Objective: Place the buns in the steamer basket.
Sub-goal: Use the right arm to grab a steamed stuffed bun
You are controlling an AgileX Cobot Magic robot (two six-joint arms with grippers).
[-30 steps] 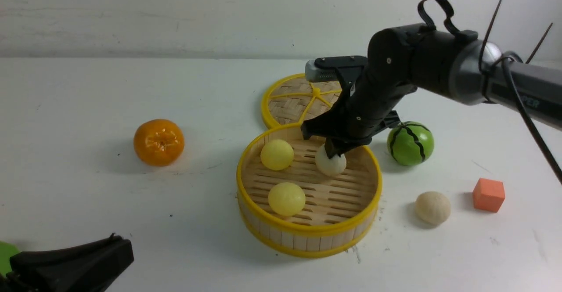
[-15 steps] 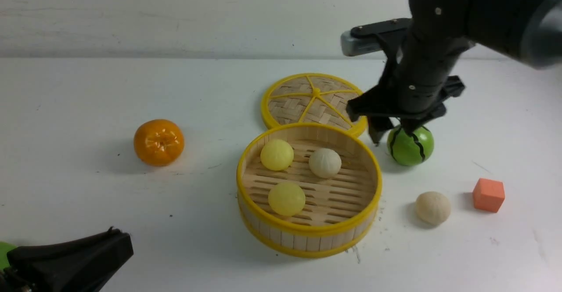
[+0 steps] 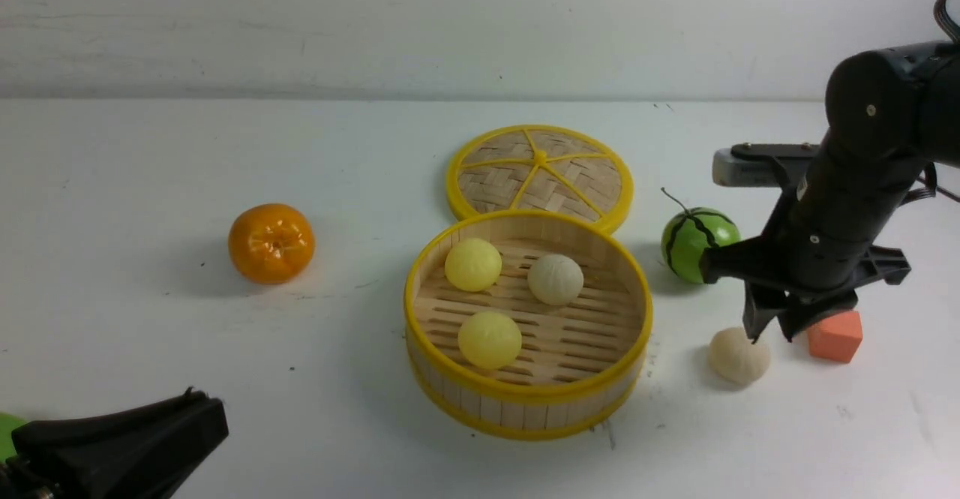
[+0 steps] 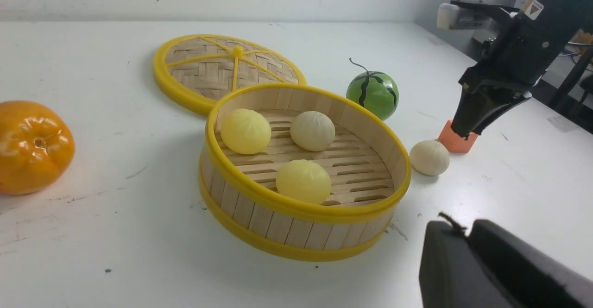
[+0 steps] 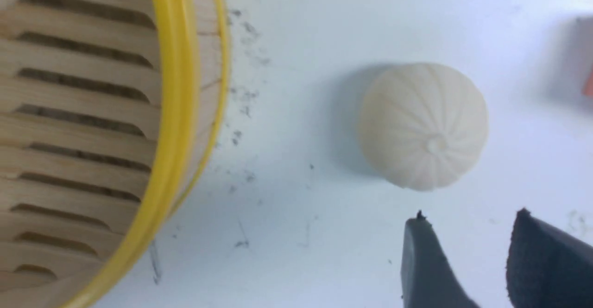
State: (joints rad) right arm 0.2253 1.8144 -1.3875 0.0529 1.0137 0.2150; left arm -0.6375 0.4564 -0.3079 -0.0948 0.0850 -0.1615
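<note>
The steamer basket [image 3: 525, 411] [image 4: 296, 241] stands mid-table and holds three buns: two pale yellow ones [image 3: 472, 264] [image 3: 489, 339] and a cream pleated one [image 3: 555, 278]. Another cream pleated bun [image 3: 739, 355] [image 5: 422, 125] [image 4: 429, 157] lies on the table to the basket's right. My right gripper [image 3: 765, 334] [image 5: 470, 217] hangs open just above that bun's far right side, with nothing between its fingers. My left gripper [image 3: 202, 407] [image 4: 456, 227] is held up at the near left, shut and empty.
The woven lid [image 3: 540, 172] lies flat behind the basket. A green watermelon ball [image 3: 694, 242] sits right of the lid, and an orange cube [image 3: 836, 338] sits right of the loose bun, close to my right gripper. A tangerine [image 3: 271, 242] is at the left.
My right gripper let go of the cream bun in the basket, lifted out, swung right past the watermelon ball and came down over the loose bun. The left arm stayed put.
</note>
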